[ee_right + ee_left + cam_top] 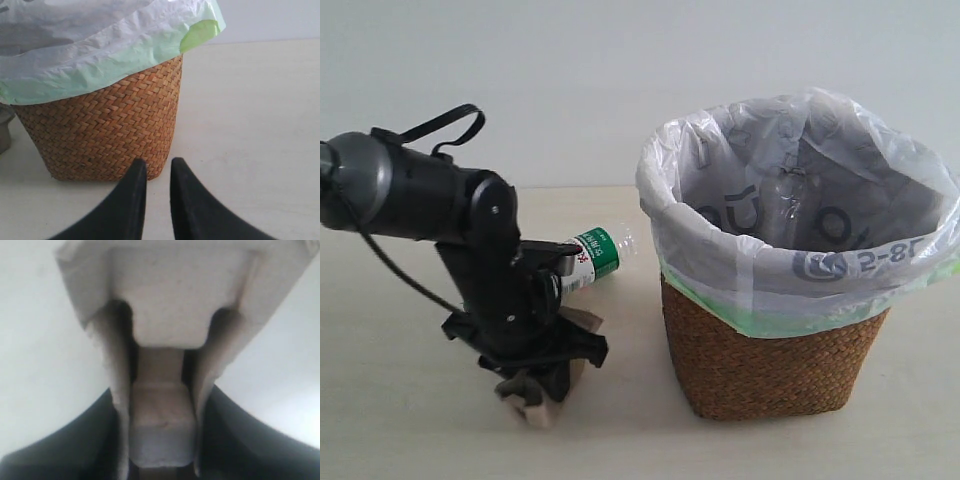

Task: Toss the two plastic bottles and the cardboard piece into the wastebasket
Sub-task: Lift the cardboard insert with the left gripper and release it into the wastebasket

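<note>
My left gripper (535, 392) points down at the table, shut on the tan cardboard piece (538, 412). In the left wrist view the cardboard piece (170, 300) fills the picture, its narrow middle part pinched between the black fingers (75, 440). The bottle with the green-white label (598, 255) lies on its side behind that arm, its cap hidden. The wicker wastebasket (770, 360) with its white bag stands to the right. A clear bottle-like shape (785, 200) shows inside it, cap and label indistinct. My right gripper (158, 162) hovers low by the wastebasket (100, 135), open and holding nothing.
The bag's (800, 250) grey-printed rim with green edge folds widely over the basket. A grey object (4, 132) shows at the picture's edge beside the basket in the right wrist view. Pale tabletop (250, 125) stretches past the basket.
</note>
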Robot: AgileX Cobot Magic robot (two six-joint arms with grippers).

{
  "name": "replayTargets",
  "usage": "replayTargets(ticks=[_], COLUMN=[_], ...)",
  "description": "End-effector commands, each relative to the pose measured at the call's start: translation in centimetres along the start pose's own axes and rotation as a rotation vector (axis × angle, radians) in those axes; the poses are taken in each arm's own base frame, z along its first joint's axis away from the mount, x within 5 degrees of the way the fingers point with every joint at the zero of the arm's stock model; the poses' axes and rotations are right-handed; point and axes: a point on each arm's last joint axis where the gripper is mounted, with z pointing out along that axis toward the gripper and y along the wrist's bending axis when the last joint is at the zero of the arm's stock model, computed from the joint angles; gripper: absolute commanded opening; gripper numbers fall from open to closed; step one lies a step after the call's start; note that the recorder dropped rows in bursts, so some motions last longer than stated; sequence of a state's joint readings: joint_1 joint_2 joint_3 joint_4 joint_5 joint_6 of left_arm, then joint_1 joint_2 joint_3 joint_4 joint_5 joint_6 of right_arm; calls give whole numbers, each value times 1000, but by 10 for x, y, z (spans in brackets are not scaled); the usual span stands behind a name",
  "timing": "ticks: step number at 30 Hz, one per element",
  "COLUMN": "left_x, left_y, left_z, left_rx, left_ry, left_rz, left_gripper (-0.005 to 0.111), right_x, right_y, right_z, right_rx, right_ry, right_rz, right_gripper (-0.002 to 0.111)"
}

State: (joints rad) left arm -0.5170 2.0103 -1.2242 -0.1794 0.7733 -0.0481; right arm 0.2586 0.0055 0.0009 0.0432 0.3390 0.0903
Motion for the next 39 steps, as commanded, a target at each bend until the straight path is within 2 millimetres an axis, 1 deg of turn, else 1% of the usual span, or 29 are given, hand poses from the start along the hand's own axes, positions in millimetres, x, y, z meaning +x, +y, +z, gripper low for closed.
replayTargets(ticks=[1,5,8,11,13,14,17,20,23,27,30,32,35,37,39], left_x=[32,54,74,97,111,117,129,138,142,146,144,139,121,103,78], left_y=[20,34,43,48,53,58,68,80,96,109,112,112,108,100,88], left_z=[-13,-52,-90,-121,-138,-144,-155,-159,-162,-165,-166,-167,-169,-168,-169], left_rx=[-20,-16,-10,-19,-49,-70,-121,-218,-316,-364,-358,-348,-270,-160,18], left_ry=[-17,-128,-219,-255,-273,-280,-267,-220,-211,-214,-243,-289,-386,-426,-458], left_rz=[-32,-68,-105,-113,-113,-130,-179,-217,-327,-410,-420,-411,-397,-336,-271], left_gripper=[4,4,4,4,4,4,4,4,4,4,4,4,4,4,5], right_x=[-1,-1,-1,-1,-1,-1,-1,-1,-1,-1,-1,-1,-1,-1,-1], right_y=[0,0,0,0,0,0,0,0,0,0,0,0,0,0,0], right_z=[0,0,0,0,0,0,0,0,0,0,0,0,0,0,0], right_rx=[-2,-2,-2,-2,-2,-2,-2,-2,-2,-2,-2,-2,-2,-2,-2], right_ry=[-13,-13,-13,-13,-13,-13,-13,-13,-13,-13,-13,-13,-13,-13,-13], right_rz=[-1,-1,-1,-1,-1,-1,-1,-1,-1,-1,-1,-1,-1,-1,-1], right_gripper=[13,13,13,13,13,13,13,13,13,13,13,13,13,13,13])
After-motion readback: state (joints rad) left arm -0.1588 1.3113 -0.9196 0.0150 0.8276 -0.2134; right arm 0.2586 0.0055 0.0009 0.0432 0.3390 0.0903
